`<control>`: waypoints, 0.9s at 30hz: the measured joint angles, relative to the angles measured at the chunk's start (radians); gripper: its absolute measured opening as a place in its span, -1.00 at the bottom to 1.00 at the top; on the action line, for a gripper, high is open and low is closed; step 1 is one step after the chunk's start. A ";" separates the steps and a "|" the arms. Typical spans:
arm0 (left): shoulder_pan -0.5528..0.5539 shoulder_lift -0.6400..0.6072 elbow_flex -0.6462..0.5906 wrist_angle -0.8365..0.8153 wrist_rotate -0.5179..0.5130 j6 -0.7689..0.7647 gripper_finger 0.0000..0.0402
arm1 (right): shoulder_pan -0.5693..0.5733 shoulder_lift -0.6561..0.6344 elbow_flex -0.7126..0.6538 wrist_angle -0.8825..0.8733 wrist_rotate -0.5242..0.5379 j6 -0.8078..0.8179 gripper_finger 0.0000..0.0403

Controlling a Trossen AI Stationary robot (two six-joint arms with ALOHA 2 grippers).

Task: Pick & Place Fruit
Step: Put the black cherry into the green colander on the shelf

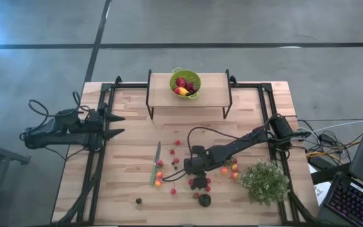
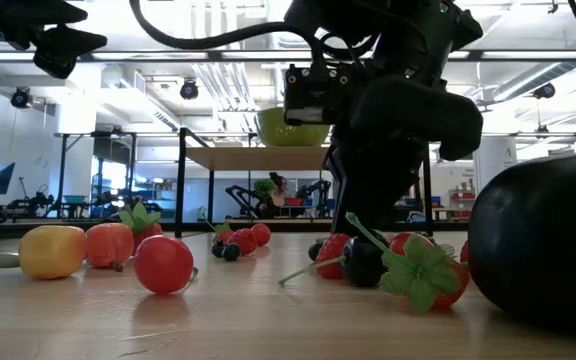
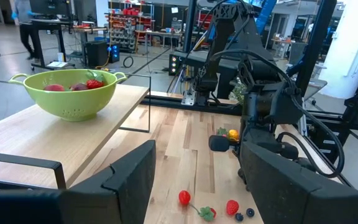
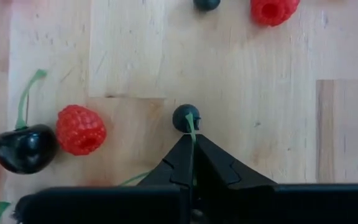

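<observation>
Scattered fruit (image 1: pixel 175 161) on table, green colander (image 1: pixel 185 82) holding fruit

Bright, even overhead lighting; ceiling lights (image 2: pixel 218 95) glare in the low view. Foreground fruit (image 2: pixel 543 245) blurred, shadows soft.

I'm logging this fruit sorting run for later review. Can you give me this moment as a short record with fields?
right gripper: shut, low over the table, pinching the green stem of a small dark berry
left gripper: open, waiting at the table's left edge
bowl: green, on the raised shelf, some fruit already inside
loose fruit: raspberry and dark cherry beside the right gripper
knife: flat on the table
plant: near the right edge
</observation>
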 joint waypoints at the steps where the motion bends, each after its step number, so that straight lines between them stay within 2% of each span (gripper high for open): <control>1: 0.000 0.000 0.000 0.000 0.000 0.000 0.20 | 0.000 0.000 0.000 0.000 0.003 0.004 -0.96; 10: 0.000 0.000 0.000 0.000 0.000 0.000 0.20 | -0.040 -0.086 0.035 -0.007 0.034 -0.009 -0.96; 21: 0.000 0.000 0.000 -0.001 0.000 0.000 0.20 | -0.185 -0.235 0.071 0.011 0.028 -0.074 -0.96; 27: 0.000 0.000 0.000 0.000 0.000 0.000 0.20 | -0.255 -0.308 0.092 0.025 -0.009 -0.104 -0.96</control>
